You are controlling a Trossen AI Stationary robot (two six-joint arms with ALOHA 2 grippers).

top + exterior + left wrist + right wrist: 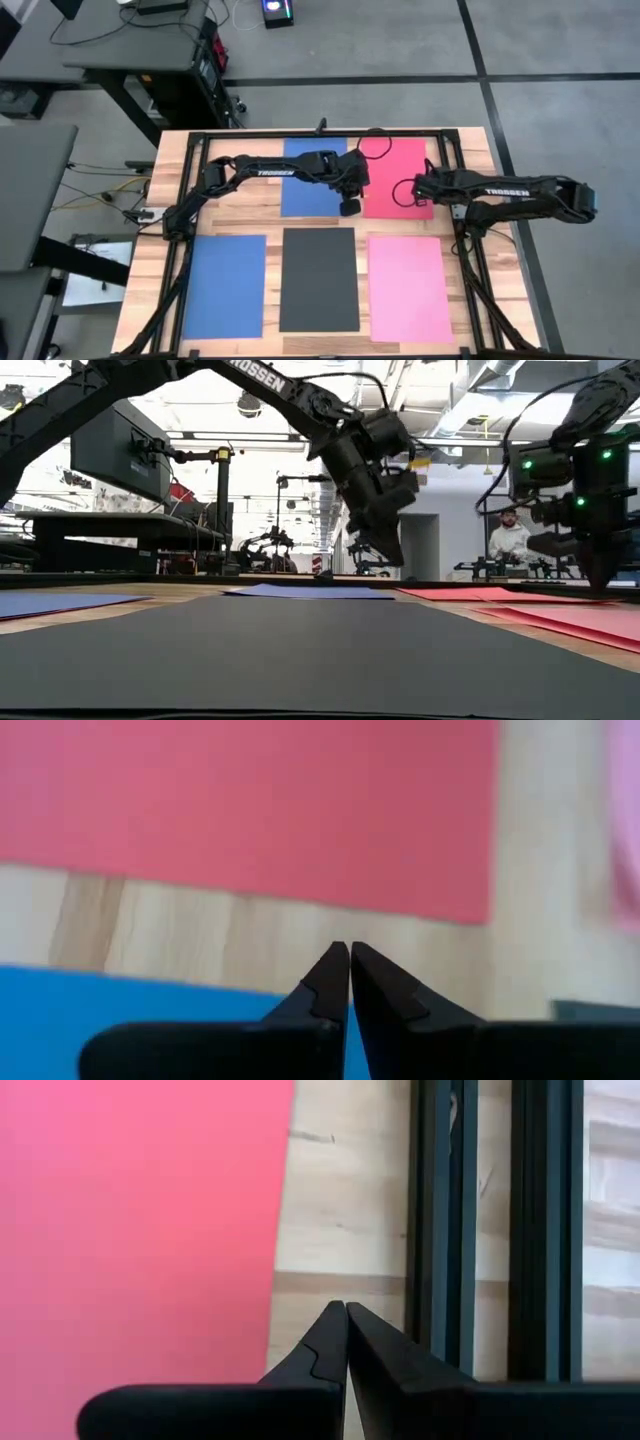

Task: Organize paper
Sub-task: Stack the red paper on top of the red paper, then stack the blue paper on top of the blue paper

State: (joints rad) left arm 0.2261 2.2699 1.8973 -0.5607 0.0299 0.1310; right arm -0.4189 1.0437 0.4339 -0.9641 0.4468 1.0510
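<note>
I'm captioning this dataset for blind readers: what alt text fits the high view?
Overhead view of a wooden table with five paper sheets: blue and red in the far row, blue, dark grey and pink in the near row. The shut left gripper hangs between the far sheets; the shut right gripper is over the red one.

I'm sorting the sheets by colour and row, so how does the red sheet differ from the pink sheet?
The red sheet is a deeper, stronger colour; the pink sheet is paler. The red sheet lies in the far row with both arms reaching over it; the pink sheet lies in the near row, fully uncovered. Both lie flat on the wooden table, on the right side, and look the same size and shape.
</note>
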